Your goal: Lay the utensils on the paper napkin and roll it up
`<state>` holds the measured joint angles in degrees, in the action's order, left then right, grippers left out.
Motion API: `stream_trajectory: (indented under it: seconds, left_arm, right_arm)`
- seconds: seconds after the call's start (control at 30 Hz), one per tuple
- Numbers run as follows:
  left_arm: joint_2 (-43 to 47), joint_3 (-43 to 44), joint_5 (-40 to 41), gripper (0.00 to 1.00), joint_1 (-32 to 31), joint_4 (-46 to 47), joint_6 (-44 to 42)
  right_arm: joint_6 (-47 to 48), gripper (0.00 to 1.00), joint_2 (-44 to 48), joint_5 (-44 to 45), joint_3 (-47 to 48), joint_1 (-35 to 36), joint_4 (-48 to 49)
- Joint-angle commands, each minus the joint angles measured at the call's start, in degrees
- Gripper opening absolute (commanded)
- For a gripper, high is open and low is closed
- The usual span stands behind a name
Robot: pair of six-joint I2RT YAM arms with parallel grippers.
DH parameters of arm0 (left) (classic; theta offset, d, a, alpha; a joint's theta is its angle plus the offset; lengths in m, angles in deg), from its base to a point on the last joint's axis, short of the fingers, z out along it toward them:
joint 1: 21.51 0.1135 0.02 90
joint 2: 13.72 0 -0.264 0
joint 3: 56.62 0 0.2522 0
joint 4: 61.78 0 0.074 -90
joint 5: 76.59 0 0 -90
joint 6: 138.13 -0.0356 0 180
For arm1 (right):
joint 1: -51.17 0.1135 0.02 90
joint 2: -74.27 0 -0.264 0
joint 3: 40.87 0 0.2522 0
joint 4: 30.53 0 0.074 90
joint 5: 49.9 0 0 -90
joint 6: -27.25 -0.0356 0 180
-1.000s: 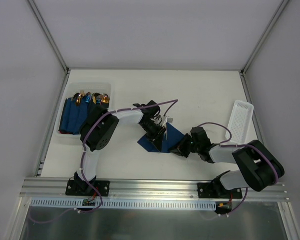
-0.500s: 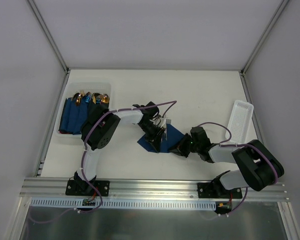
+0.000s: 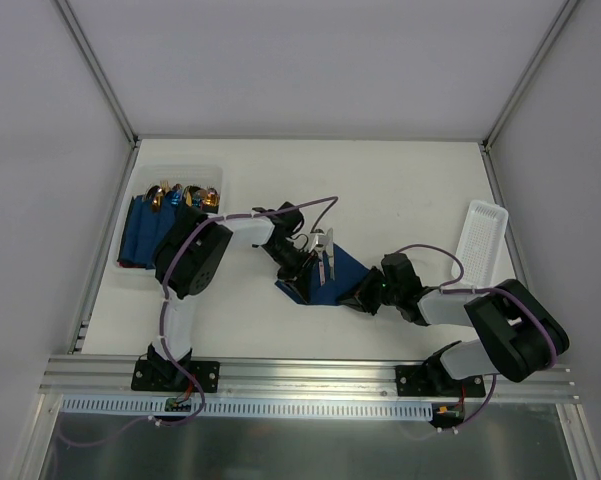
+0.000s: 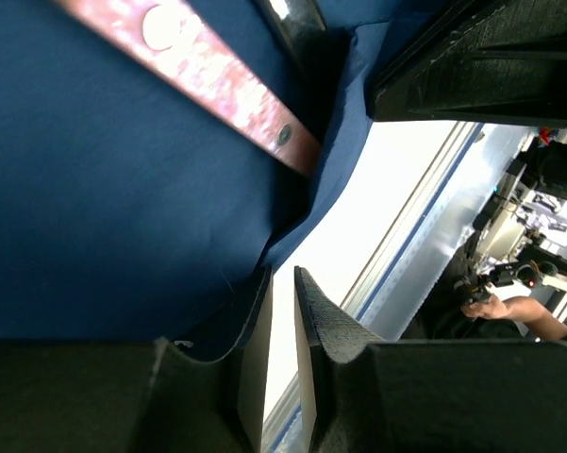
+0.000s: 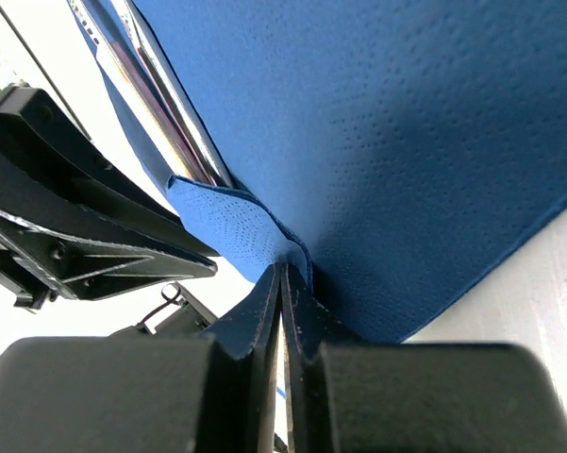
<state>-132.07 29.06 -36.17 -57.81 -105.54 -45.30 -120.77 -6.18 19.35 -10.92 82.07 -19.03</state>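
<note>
The dark blue paper napkin [image 3: 344,270] lies on the white table between my two arms. Silver utensils [image 3: 323,256] lie across its left part, their heads toward the back. In the left wrist view a metal handle [image 4: 228,87] crosses the napkin [image 4: 104,189]. My left gripper [image 3: 300,268] sits at the napkin's left edge. Its jaws [image 4: 281,276] stand a narrow slit apart, bare table showing through; the paper edge lies beneath one finger. My right gripper [image 3: 364,297] is shut [image 5: 283,268] on a raised fold of the napkin [image 5: 406,142] beside the shiny utensils [image 5: 156,106].
A clear bin [image 3: 216,176] at the back left holds dark blue rolled bundles [image 3: 143,232] with copper-gold heads. A white tray [image 3: 480,240] lies at the right edge. An aluminium rail [image 3: 310,372] runs along the near edge. Each gripper's black body looms close to the other.
My left gripper has slid left along the napkin. The right gripper has kept its place and its pinch on the paper.
</note>
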Motion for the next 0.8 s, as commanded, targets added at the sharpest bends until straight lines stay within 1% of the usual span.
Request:
stream_trajectory:
  seconds: [0.0,0.1,0.23,0.5,0.77]
  left_arm:
    - [4.52,-0.20,0.46,0.16,1.40,-1.38,-2.21]
    - [6.98,0.33,-1.57,0.17,0.61,-1.38,-1.95]
    - [8.74,0.76,-1.92,0.17,-0.36,-1.38,-1.25]
    - [6.02,1.20,-2.36,0.16,-0.89,-0.76,0.60]
    - [3.12,2.78,-2.45,0.16,-2.82,0.38,1.03]
  right_arm:
    - [1.86,0.05,-0.85,3.26,-0.54,-0.22,-3.90]
    - [1.94,0.05,-1.03,3.09,-0.19,-0.22,-3.90]
    - [1.95,0.04,-1.12,3.00,0.16,-0.22,-3.81]
    - [2.38,0.04,-0.68,3.17,1.04,-0.13,-5.21]
    - [3.17,0.04,-0.15,3.00,1.39,-0.13,-5.83]
